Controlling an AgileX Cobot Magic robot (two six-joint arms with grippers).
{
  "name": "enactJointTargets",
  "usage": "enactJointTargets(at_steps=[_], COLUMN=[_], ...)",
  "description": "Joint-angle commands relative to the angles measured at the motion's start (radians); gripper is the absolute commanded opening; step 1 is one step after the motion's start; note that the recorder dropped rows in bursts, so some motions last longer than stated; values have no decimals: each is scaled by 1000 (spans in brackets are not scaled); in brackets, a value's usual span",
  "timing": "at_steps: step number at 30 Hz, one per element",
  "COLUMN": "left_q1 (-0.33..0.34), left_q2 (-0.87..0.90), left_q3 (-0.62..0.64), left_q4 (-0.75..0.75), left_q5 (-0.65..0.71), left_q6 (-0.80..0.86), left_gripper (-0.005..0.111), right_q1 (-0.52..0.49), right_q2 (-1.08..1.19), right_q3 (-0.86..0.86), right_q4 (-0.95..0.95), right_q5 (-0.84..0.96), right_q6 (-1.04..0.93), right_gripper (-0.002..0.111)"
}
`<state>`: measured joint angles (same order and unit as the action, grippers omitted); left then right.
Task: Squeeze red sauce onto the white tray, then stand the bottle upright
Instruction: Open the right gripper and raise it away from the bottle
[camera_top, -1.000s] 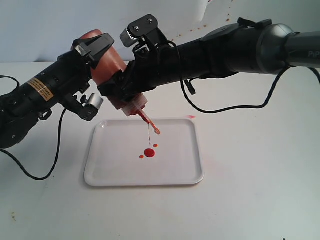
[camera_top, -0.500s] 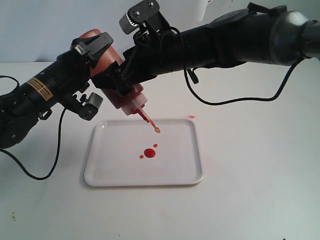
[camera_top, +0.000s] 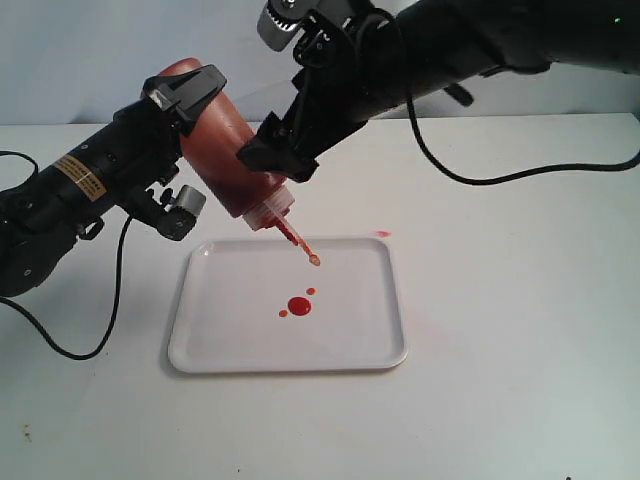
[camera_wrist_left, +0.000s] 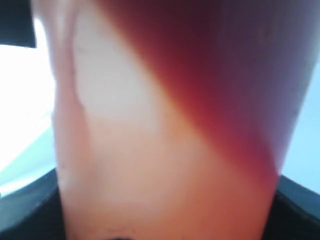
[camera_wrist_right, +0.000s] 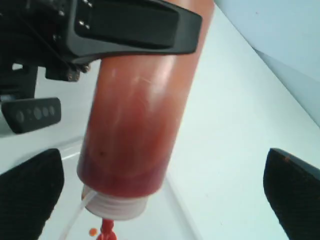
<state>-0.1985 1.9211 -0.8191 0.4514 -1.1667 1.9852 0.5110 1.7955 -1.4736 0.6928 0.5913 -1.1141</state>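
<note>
Right pincer (camera_top: 273, 162) now off tilted bottle (camera_top: 218, 140)

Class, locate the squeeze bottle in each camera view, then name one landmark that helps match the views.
Exterior view: bottle upper left of centre, tilted nozzle-down over the white tray.
Left wrist view: bottle fills the picture, blurred.
Right wrist view: bottle centre.
Shared landmark: red nozzle, exterior and right wrist views only.
</note>
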Motion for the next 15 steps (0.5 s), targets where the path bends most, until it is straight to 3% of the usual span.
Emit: enactJointTargets(at_steps=[1, 9, 15], left_q1=[-5, -5, -5], left_q2=[-8, -8, -8], left_q3=[-10, -10, -10], left_q4=[-31, -31, -31], left_q5=[-28, -28, -28], left_q6=[-25, -74, -153], left_gripper=[0, 0, 0], right_q1=[-1, -1, -1], right_q2=[-64, -114, -154], right_q3=[-6, -6, -6], right_q4=[-166, -162, -191], right_q5=[62, 68, 47], right_q6=[163, 192, 260], right_gripper=[105, 100, 56])
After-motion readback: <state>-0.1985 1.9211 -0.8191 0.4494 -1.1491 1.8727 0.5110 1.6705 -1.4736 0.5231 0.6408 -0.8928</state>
